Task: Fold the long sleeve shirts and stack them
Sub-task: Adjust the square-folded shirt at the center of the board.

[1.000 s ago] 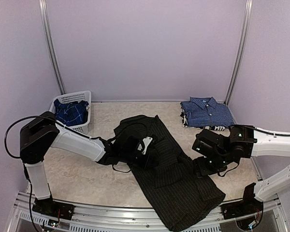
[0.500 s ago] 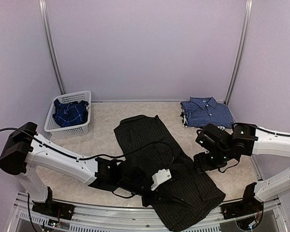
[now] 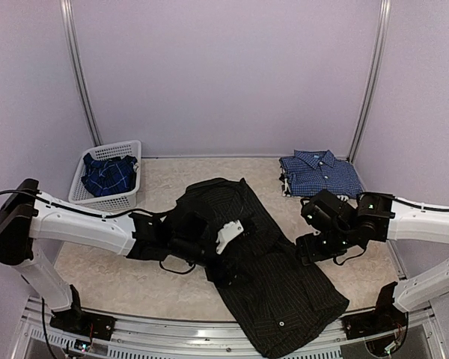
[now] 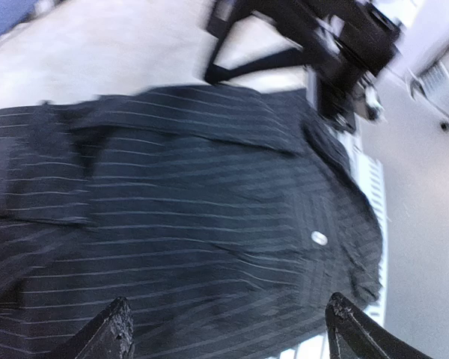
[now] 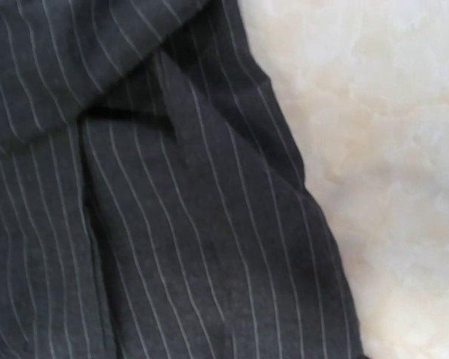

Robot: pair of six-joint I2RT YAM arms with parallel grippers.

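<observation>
Folding the black pinstriped shirt (image 3: 277, 292) — left gripper (image 4: 228, 320) spread and empty above it, right gripper (image 3: 305, 253) part open — next move likely calls for pinching a side edge.

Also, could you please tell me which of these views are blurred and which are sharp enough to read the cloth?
Left wrist view: motion-smeared, the black pinstriped shirt streaky and the right arm soft. Right wrist view: sharp, stripes crisp, the table rather bright. Top external view: evenly lit, sharp, only soft shadows.
</observation>
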